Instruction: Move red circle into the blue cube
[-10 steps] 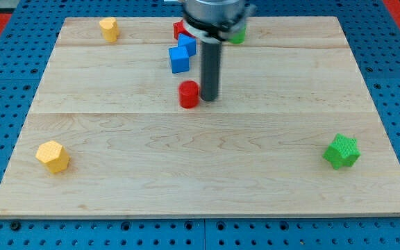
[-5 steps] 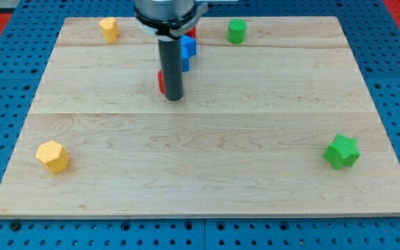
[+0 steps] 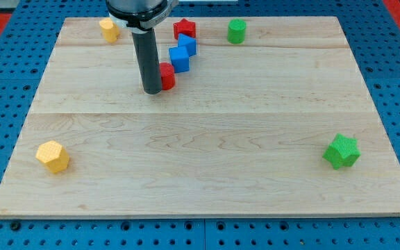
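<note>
The red circle (image 3: 167,75) is a short red cylinder on the wooden board (image 3: 200,160), above the board's middle. The blue cube (image 3: 180,59) sits just up and right of it, touching or nearly touching. A second blue block (image 3: 187,46) lies right behind the cube. My tip (image 3: 151,90) is on the board at the red circle's left side, touching it; the dark rod hides the circle's left edge.
A red star-like block (image 3: 184,28) and a green cylinder (image 3: 237,30) sit near the top edge. A yellow block (image 3: 108,29) is at the top left, a yellow hexagon (image 3: 53,155) at the bottom left, a green star-like block (image 3: 342,151) at the right.
My tip has swung from the red circle's right side around to its left. The red circle has moved up and left, ending next to the blue cube.
</note>
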You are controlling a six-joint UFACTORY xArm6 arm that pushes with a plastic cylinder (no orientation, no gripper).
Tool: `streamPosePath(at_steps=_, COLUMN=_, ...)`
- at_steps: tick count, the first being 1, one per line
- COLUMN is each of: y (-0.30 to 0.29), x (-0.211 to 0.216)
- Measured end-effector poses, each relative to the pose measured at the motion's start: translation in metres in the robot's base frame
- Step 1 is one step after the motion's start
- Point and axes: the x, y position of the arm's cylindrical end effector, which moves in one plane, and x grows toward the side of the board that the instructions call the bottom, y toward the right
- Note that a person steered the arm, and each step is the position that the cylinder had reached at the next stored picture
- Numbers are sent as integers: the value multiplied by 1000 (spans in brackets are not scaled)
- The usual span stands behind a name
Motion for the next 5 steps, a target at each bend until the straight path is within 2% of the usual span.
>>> streamPosePath(at_steps=3, y=13, x=0)
streamPosePath(at_steps=5, y=48, x=3)
